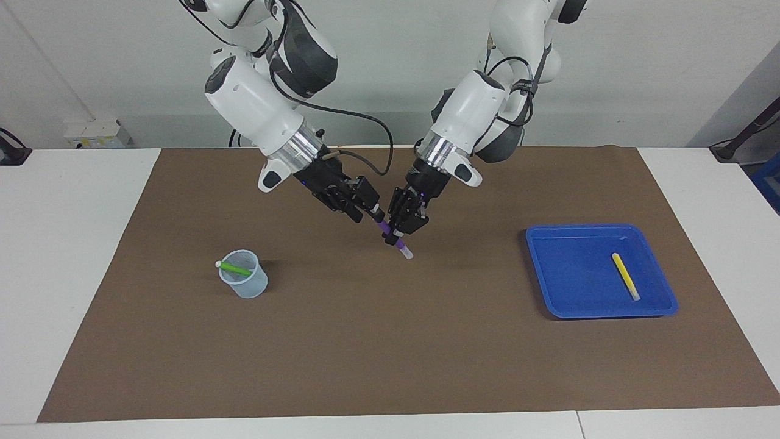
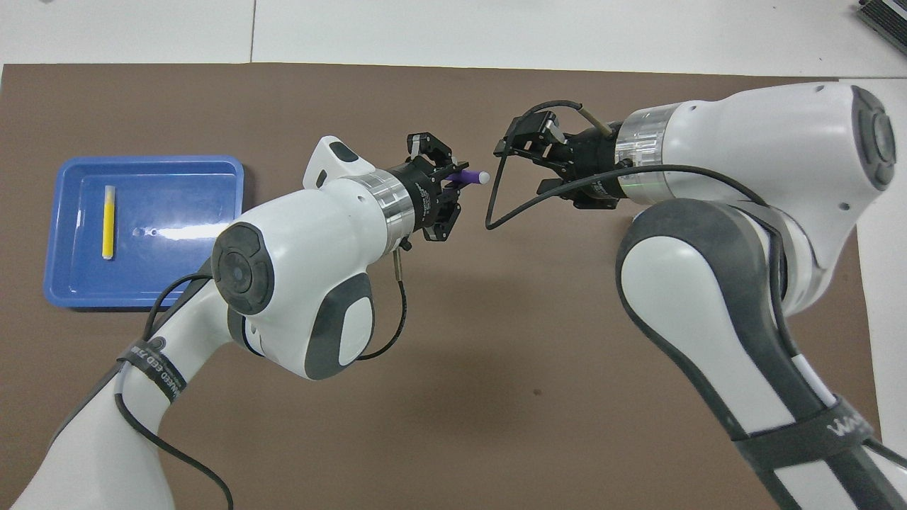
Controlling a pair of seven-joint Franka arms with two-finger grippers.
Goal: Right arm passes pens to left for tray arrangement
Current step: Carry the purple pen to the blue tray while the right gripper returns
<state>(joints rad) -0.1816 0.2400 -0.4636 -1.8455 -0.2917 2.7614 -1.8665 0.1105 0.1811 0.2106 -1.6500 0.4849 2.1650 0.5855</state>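
Left pincer (image 1: 399,235), facing view: we note it pressed onto the purple pen (image 1: 395,240), gripping the shaft near its middle, the pale end pointing down toward the bench (image 1: 91,195) and hanging above the middle of the brown mat (image 1: 390,341). The right pincer (image 1: 364,207) sits just beside the pen's upper end, and here we cannot tell whether it touches. The green pen (image 1: 234,267) leans in the translucent cup (image 1: 244,281) toward the right arm's end of the mat; the yellow pen (image 1: 626,276) lies flat in the blue tray (image 1: 560,305) toward the left arm's end. Overhead view: the left pincer (image 2: 448,185) pinches the purple pen (image 2: 468,177), whose pale tip pokes out toward the right pincer (image 2: 504,145); that one stands spread and clear of the pen, with a gap between them. The tray (image 2: 227,234) holds the yellow pen (image 2: 108,222) near its outer edge. Handling, our judgement: the pen is light, stiff and smooth, so it can pivot or slip in a narrow pinch; a mid-shaft hold suits it best, and we would lay it flat in the tray rather than drop it.
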